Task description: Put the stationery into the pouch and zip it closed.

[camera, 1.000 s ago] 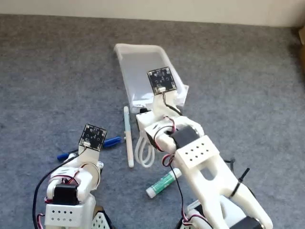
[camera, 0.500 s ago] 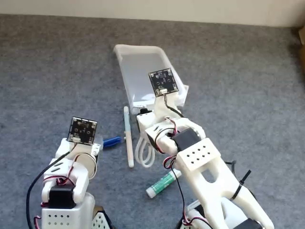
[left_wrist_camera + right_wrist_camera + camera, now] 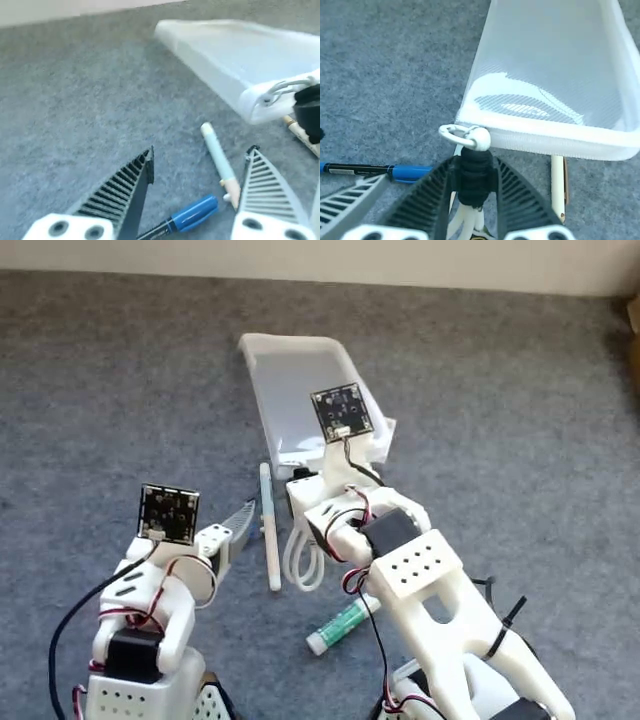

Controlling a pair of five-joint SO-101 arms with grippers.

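Observation:
A translucent white pouch [image 3: 300,400] lies on grey carpet, its zipper edge toward the arms. My right gripper [image 3: 475,167] is shut on the black zipper pull [image 3: 472,160] with its white ring, at the pouch's [image 3: 545,75] near corner. My left gripper [image 3: 200,152] stands open just above a blue marker [image 3: 192,215], which lies between its fingers. A pale blue pen [image 3: 217,160] lies beside it, toward the pouch [image 3: 240,55]. In the high view the left gripper [image 3: 235,525] sits next to the pale pen [image 3: 268,525]. A cream pencil [image 3: 557,187] lies by the pouch's edge.
A green-and-white marker [image 3: 345,623] lies on the carpet close to the right arm's base. A white cord loop [image 3: 303,555] trails from the right gripper [image 3: 303,483]. Open carpet stretches to the left and right of the pouch.
My left arm has swung its wrist round, and its open gripper now covers the blue marker in the high view. The right arm and pouch have not moved.

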